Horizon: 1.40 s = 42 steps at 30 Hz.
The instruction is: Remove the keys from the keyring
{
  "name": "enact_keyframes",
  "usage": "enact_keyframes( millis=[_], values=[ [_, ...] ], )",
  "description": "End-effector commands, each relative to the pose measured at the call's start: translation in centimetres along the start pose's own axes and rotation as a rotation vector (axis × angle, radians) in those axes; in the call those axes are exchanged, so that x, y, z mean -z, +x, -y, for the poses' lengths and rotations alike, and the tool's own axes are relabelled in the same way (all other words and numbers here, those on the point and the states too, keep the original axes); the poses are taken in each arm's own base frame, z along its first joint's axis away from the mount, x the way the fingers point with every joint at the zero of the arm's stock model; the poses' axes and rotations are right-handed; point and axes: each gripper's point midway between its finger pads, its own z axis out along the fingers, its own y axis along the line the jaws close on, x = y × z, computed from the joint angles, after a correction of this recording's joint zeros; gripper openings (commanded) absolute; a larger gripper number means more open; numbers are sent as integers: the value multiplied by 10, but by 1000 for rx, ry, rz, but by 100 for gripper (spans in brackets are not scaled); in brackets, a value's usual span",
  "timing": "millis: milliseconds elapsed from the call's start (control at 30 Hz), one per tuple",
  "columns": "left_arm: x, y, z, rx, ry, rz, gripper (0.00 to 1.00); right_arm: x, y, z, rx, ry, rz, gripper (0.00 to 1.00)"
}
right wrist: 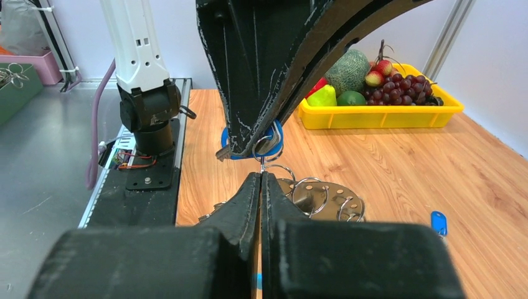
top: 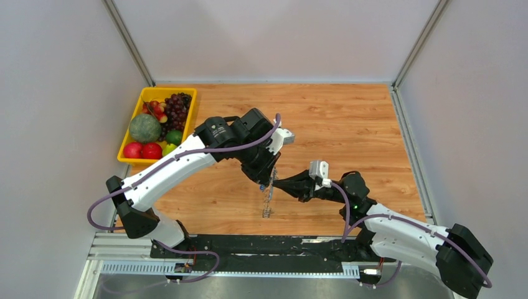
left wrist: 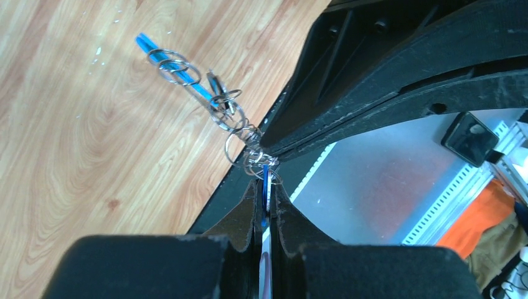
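Note:
My left gripper (top: 268,179) is shut on the blue part of the keyring (left wrist: 265,187), which shows edge-on between its jaws (left wrist: 266,184). In the right wrist view the blue curve (right wrist: 274,133) peeks out behind the left fingers (right wrist: 249,93). A bunch of small wire rings (left wrist: 252,149) and tiny keys (top: 268,204) hangs from it well above the table. My right gripper (top: 278,183) meets it from the right, its tips (right wrist: 261,175) shut on one small ring (right wrist: 263,163). One blue-headed key (right wrist: 439,222) lies loose on the table.
A yellow bin of fruit (top: 127,156) stands at the back left. A shiny perforated metal disc with rings (right wrist: 320,198) hangs just beyond my right fingertips. The black base rail (top: 261,244) runs along the table's near edge.

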Motion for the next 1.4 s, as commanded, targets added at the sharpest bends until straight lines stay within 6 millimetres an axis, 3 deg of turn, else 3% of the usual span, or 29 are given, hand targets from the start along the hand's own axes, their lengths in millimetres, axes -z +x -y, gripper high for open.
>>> enact_keyframes(
  millis=[0, 167, 233, 300, 367, 900, 1367],
  values=[
    [15, -10, -9, -52, -74, 62, 0, -4, -25, -6, 19, -40, 39, 0],
    [14, -8, -25, -65, -157, 51, 0, 4, -25, -15, 1, -60, 38, 1],
    [12, -8, -22, -85, -134, 53, 0, 5, -26, -22, -13, -94, 34, 14],
    [9, -8, -17, -122, -103, 56, 0, 4, -25, -25, -22, -112, 26, 35],
    [7, -6, -13, -160, -93, 53, 0, 4, -26, -24, -23, -108, 20, 42],
    [12, 5, -2, -318, -81, 25, 2, -4, -27, -1, 64, -44, -34, 44],
    [19, 2, 7, -371, -68, 45, 2, -11, -12, -6, 35, -109, -71, 42]
  ],
)
